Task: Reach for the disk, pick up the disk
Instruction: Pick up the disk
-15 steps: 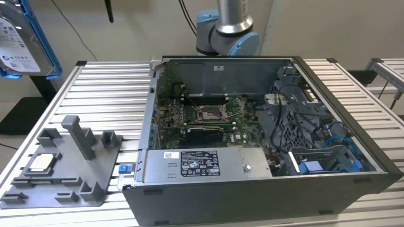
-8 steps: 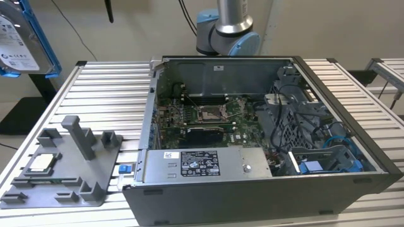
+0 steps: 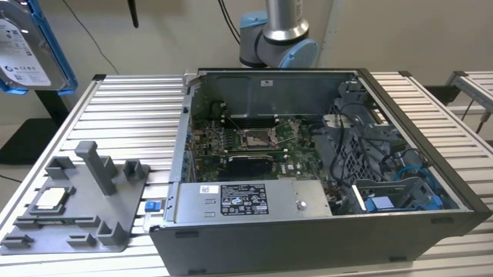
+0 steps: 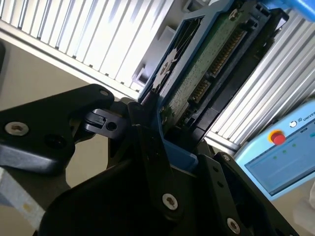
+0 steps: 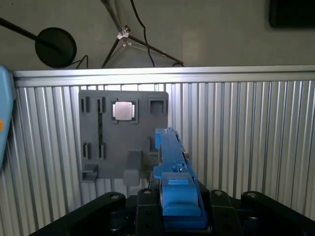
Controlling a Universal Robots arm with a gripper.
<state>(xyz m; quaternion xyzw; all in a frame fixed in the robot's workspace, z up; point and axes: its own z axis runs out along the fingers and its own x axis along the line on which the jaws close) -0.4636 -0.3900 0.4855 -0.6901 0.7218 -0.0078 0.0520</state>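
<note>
Arm's gripper (image 4: 160, 120) pinching the disk (image 4: 206, 59): black fingers (image 4: 147, 105) pressed onto blue carrier edge. Ext. view: disk (image 3: 27, 52) held in air at the exterior view's left, upper corner, white label facing cam, clear of slatted table (image 3: 131, 115). First wrist view: disk edge-on over grey fixture (image 5: 108, 157) w/ white-topped chip (image 5: 123, 109) seated in it. Open PC case (image 3: 308, 173) on table beside fixture

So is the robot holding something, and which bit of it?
Yes: the gripper holds the disk, pinched by its blue carrier bracket at one end.
</note>
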